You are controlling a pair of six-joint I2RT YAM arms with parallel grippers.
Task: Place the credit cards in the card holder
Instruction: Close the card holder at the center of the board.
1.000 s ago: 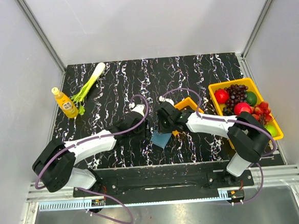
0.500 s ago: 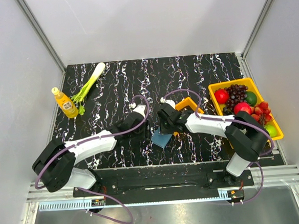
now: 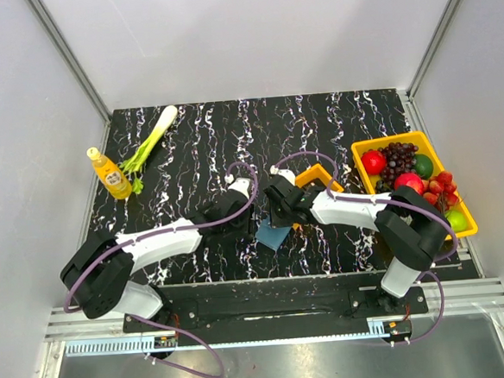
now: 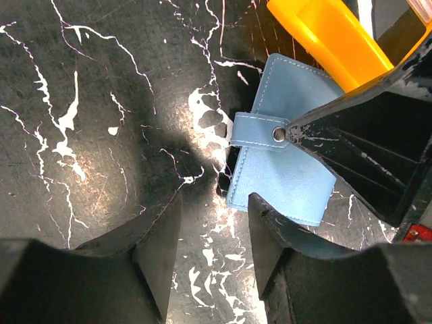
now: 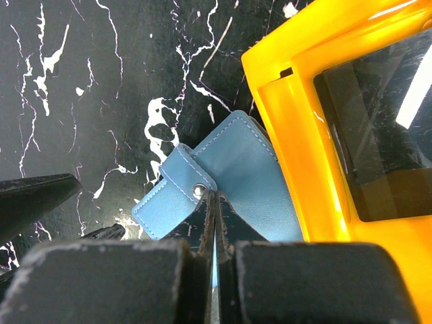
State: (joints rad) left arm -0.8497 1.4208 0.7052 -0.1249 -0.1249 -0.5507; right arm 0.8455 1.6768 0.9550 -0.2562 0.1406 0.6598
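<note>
Across the black marbled table [image 3: 316, 115], a yellow fruit bin [image 3: 387, 139] sits at the right edge, well apart from the two claws meeting near the middle front. The left claw [image 4: 214, 209] hangs just above the tabletop with its fingers spread and nothing between them. The right claw [image 5: 213, 202] is pinched fully closed, its tip touching the snap [image 5: 198, 191] on the strap. A small orange tray [image 5: 283, 121] lies beside it with a dark card [image 5: 378, 121] flat inside. The blue card holder [image 4: 283, 175] lies closed on the table – one edge against the tray, strap fastened across it – just beyond the left claw's fingers.
</note>
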